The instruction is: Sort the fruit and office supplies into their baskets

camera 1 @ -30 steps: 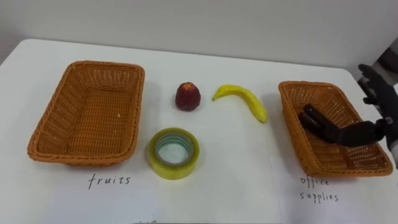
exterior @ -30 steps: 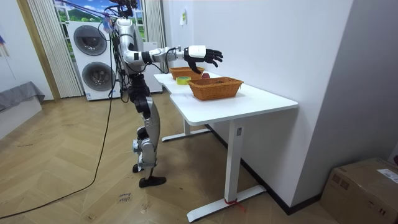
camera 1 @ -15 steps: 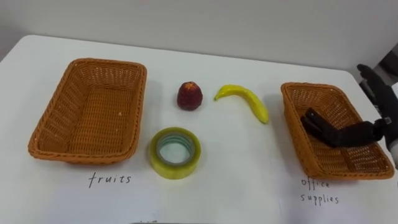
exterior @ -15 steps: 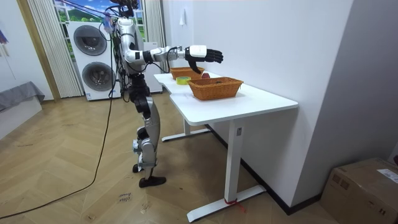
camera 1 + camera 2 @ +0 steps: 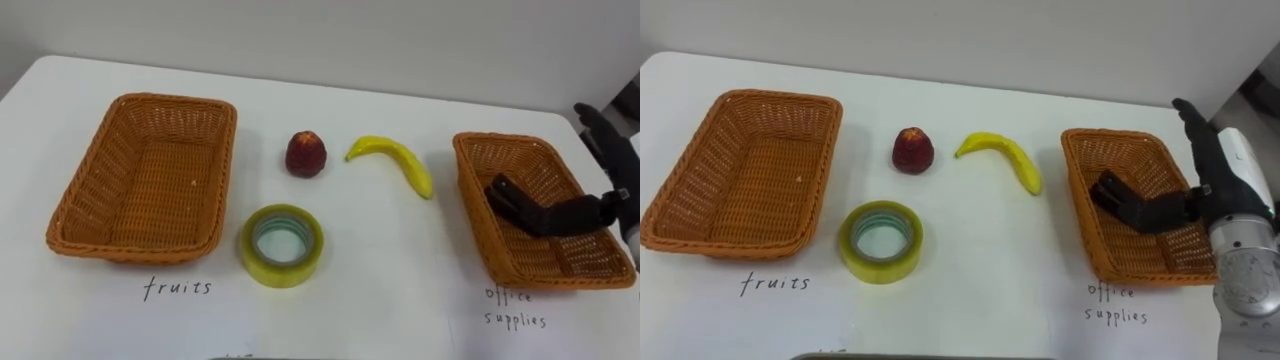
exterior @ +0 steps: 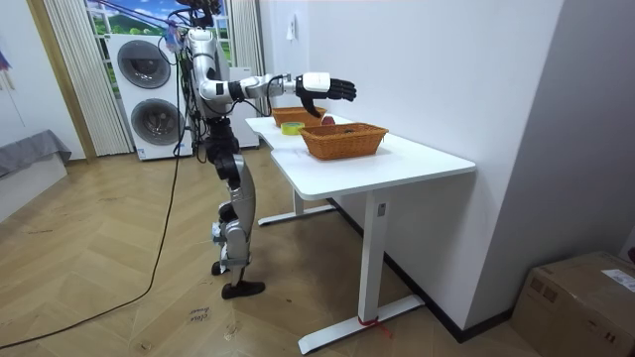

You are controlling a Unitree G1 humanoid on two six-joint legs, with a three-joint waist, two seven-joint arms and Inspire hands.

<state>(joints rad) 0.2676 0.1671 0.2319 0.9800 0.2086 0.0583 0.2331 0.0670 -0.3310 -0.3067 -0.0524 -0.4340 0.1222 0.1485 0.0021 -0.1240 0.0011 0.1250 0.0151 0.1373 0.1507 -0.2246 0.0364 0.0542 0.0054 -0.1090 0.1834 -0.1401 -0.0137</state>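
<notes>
The black stapler (image 5: 525, 210) lies slantwise inside the office-supplies basket (image 5: 500, 140), so that item looks done. The tape roll (image 5: 281, 272), banana (image 5: 400, 162) and red apple (image 5: 305, 155) sit on the white table (image 5: 400, 290) between the two baskets, and the fruit basket (image 5: 95, 180) holds nothing. Your right hand (image 5: 1200, 155) hovers by the right rim of the office-supplies basket, fingers straight and spread, gripping nothing. I'd judge the tape roll the sensible next pick for this hand, since it belongs in the basket on that side. Lift clear of the wicker rim before you swing left, and pass on the near side of the banana rather than over it. Come down on the roll from above, thumb on one outer wall and fingers on the opposite one. It lies flat, so pinch low enough that it cannot tip out.
</notes>
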